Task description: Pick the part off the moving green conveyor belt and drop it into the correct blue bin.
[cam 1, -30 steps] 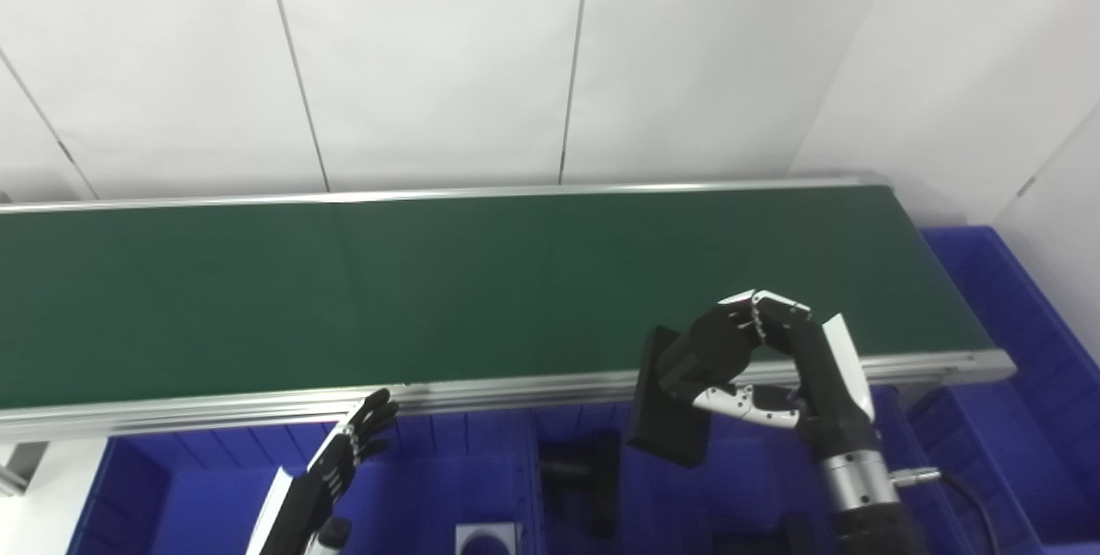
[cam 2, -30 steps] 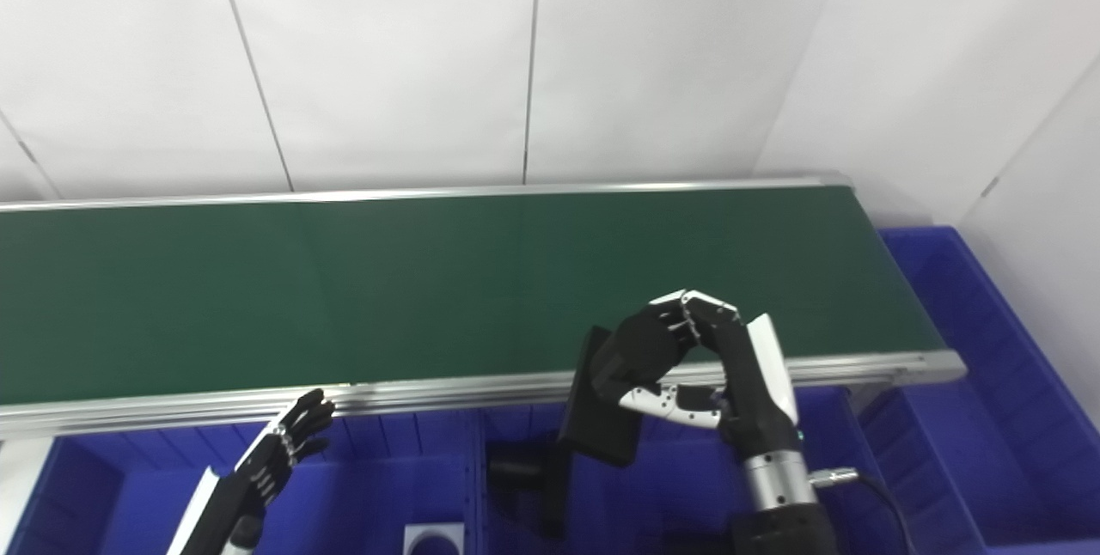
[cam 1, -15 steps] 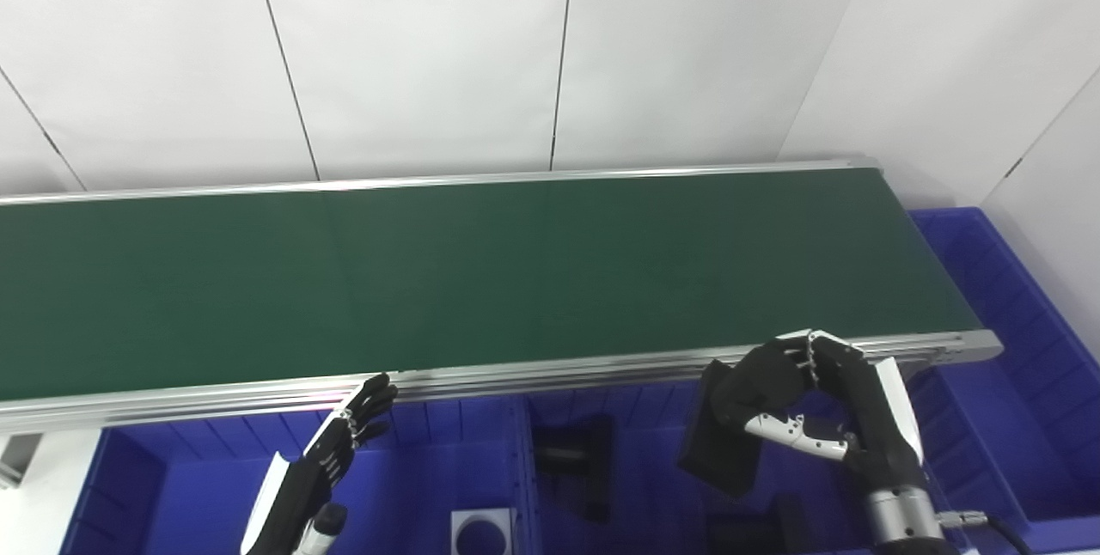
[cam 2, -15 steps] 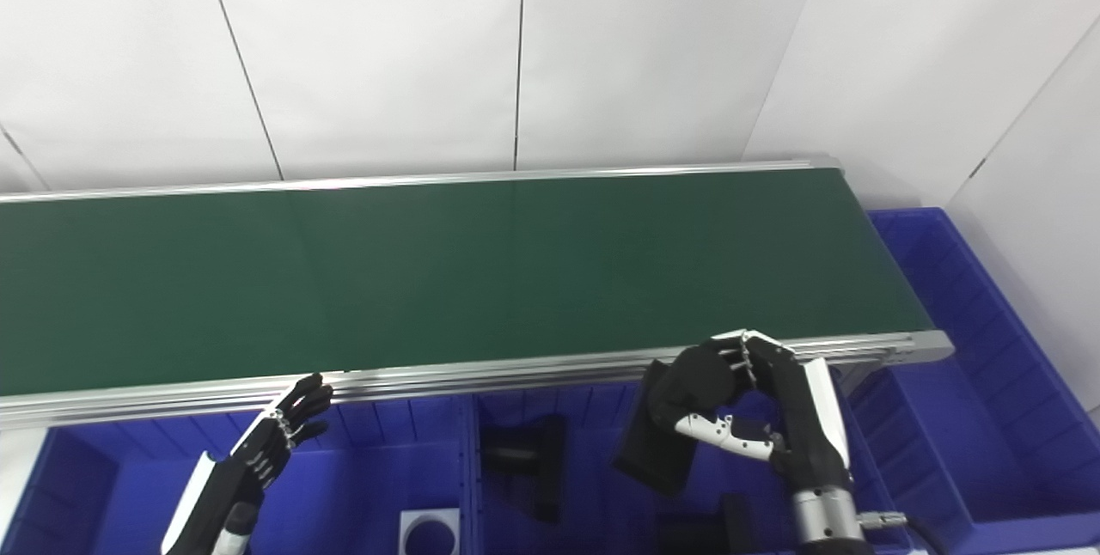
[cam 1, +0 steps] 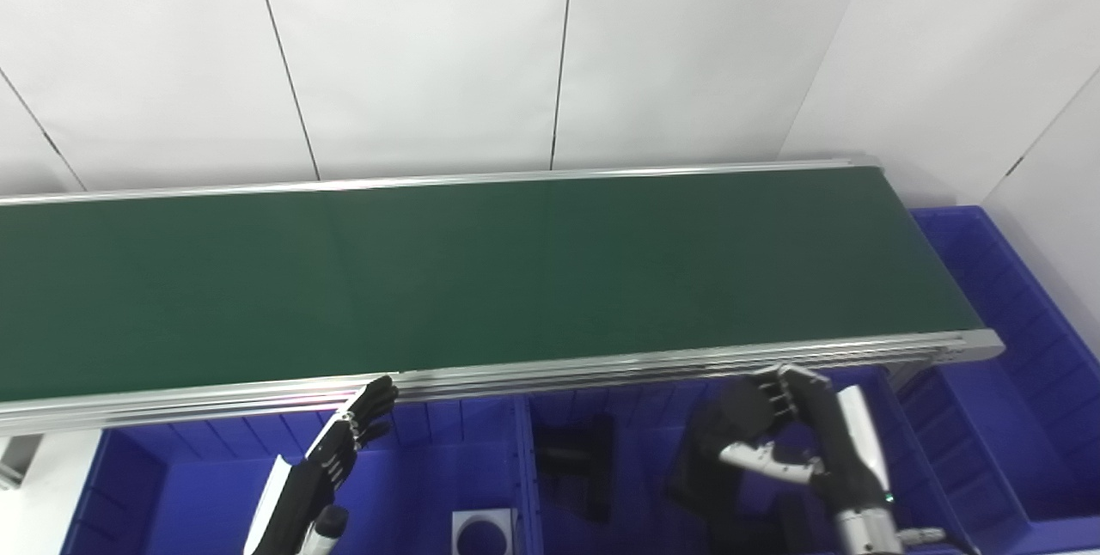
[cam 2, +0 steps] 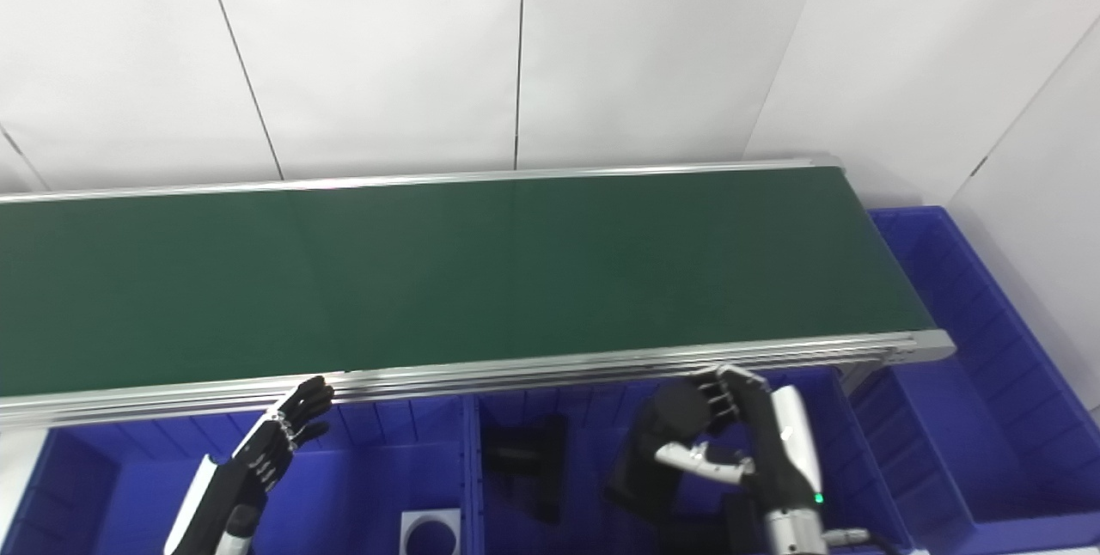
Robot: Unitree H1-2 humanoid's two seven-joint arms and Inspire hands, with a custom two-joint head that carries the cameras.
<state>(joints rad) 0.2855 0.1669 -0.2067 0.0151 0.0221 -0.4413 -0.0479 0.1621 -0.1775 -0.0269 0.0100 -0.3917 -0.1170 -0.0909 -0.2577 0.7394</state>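
The green conveyor belt (cam 1: 481,271) runs across the picture with nothing on it. My right hand (cam 1: 778,430) is low inside the middle blue bin (cam 1: 653,422), below the belt's front rail, shut on a flat black part (cam 1: 700,473) that hangs to its left. My left hand (cam 1: 339,448) is open, fingers straight, over the left blue bin (cam 1: 206,469) just under the rail. The same hands show in the right eye view: right hand (cam 2: 718,430), black part (cam 2: 636,473), left hand (cam 2: 279,443).
Another black part (cam 1: 580,473) lies in the middle bin. A white block with a round hole (cam 1: 483,531) sits at the bottom by the bin divider. A further blue bin (cam 1: 1005,314) stands at the belt's right end. White wall panels are behind.
My right hand has come off the belt and down into the middle blue bin with the black part still in it. The left hand has stayed put. The camera tilted slightly early on.
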